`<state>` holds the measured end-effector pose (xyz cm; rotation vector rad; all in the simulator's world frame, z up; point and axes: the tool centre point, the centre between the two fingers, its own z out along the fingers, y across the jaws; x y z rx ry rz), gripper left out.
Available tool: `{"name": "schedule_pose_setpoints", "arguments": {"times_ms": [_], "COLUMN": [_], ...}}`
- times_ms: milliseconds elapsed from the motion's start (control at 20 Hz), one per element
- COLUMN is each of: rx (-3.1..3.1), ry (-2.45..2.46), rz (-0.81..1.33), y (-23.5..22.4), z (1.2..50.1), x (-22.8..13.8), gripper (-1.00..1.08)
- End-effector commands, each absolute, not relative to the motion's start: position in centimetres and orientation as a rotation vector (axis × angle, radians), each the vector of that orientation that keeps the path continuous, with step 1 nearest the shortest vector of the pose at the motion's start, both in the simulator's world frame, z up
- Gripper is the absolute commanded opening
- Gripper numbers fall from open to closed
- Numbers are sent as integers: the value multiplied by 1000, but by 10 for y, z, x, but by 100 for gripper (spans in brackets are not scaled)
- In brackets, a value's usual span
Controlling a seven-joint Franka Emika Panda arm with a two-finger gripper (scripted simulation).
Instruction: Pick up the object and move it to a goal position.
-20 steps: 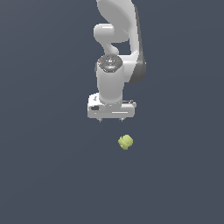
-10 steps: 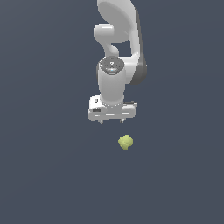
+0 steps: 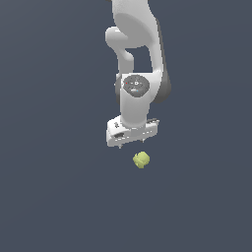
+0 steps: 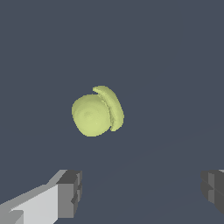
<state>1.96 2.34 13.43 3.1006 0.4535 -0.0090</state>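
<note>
The object (image 3: 141, 160) is a small yellow-green lumpy ball on the dark grey floor. In the exterior view my white gripper (image 3: 132, 144) hangs just above it and slightly to the exterior view's left, pointing down, not touching it. In the wrist view the ball (image 4: 97, 111) lies ahead of the gripper (image 4: 142, 190), off the midline towards one finger. The two grey fingertips (image 4: 70, 192) stand wide apart with nothing between them. The gripper is open and empty.
The plain dark grey floor (image 3: 54, 197) spreads around the ball. The white arm (image 3: 135, 59) rises above the gripper. No goal marker shows.
The gripper has come down towards the ball and a little to the exterior view's right. The ball has not moved.
</note>
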Motion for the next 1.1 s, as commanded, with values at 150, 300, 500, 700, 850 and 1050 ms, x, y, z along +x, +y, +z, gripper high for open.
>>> {"name": "schedule_pose_setpoints", "arguments": {"times_ms": [150,300,500,700,850,1050], "rx": [3047,3017,2982,2957,2948,2949], "ry": [732,856,979,1057,1085,1083], "rz": [-8,-7,-4,-1,0,-1], "y": [45,54,64,71,73,73], "z": [116,107,99,93,91,90], "x": [34,41,47,50,52,51], "gripper": [100,100,100,100,100,100]}}
